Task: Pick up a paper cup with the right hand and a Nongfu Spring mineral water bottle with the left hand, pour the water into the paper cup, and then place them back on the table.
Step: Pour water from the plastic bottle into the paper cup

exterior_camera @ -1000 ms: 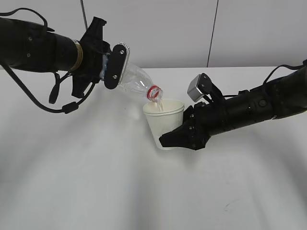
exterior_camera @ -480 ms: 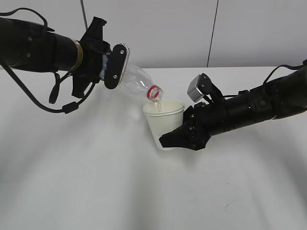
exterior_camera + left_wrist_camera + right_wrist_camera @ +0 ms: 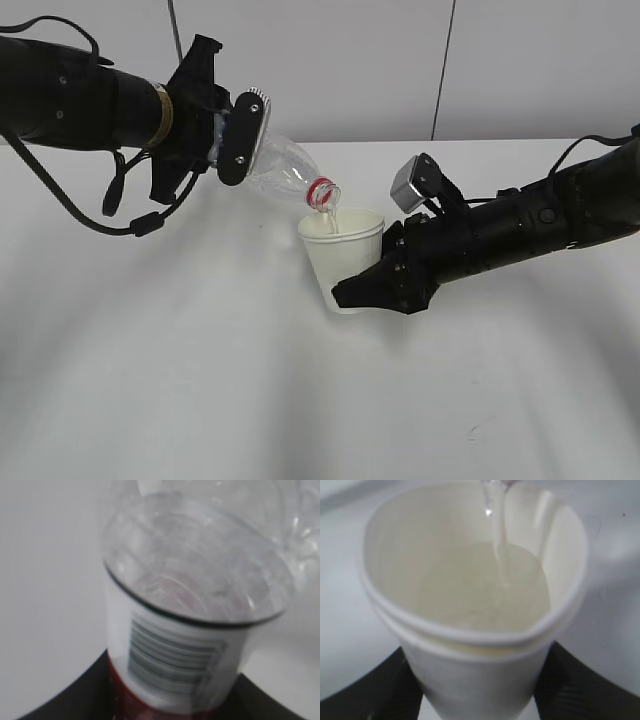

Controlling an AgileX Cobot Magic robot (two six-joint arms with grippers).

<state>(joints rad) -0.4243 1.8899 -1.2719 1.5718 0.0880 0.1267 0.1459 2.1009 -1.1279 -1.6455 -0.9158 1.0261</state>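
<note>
My left gripper (image 3: pixel 232 140) is shut on the clear Nongfu Spring bottle (image 3: pixel 285 172) and holds it tipped down to the right, its red-ringed mouth over the paper cup (image 3: pixel 340 258). A thin stream of water (image 3: pixel 499 540) falls into the cup, which holds water at its bottom. My right gripper (image 3: pixel 375 285) is shut on the cup's lower body and holds it a little above the table (image 3: pixel 200 380). In the left wrist view the bottle's white label with a barcode (image 3: pixel 172 655) fills the frame between the jaws. In the right wrist view the cup (image 3: pixel 470 645) sits between the two black fingers.
The white table stretches out in front and to both sides. A small dark scuff mark (image 3: pixel 480 428) lies at the front right. A grey wall with vertical seams stands behind the table.
</note>
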